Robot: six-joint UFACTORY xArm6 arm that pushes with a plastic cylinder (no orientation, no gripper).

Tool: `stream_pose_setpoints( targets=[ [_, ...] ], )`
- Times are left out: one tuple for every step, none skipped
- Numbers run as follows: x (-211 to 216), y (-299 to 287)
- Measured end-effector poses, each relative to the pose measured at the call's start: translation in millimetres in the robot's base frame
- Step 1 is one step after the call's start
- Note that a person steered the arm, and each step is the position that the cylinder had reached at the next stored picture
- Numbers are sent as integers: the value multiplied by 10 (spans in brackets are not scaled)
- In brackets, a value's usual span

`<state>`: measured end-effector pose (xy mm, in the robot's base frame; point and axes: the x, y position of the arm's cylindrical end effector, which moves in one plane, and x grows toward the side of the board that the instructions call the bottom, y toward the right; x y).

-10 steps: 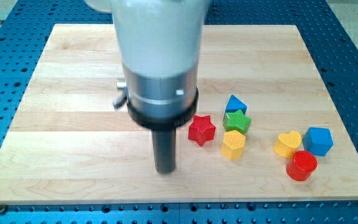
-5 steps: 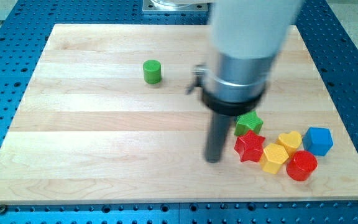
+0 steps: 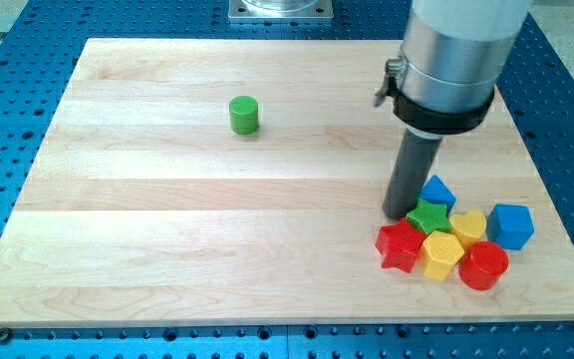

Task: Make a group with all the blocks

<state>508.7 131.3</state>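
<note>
With seven blocks bunched at the surface's [image 3: 118, 219] lower right and my tip [image 3: 399, 213] (no claw) touching the green star [image 3: 430, 216], the lone green cylinder [image 3: 244, 115] needs fetching next.

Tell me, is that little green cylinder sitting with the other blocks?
No, the green cylinder stands alone toward the view's upper left, far from the cluster around the red star at lower right.
</note>
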Motion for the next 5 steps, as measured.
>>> stream_pose_setpoints(
  targets=[
    [0,97],
    [-4,185],
    [-11,217],
    [-75,217],
    [-177,217]
  ],
)
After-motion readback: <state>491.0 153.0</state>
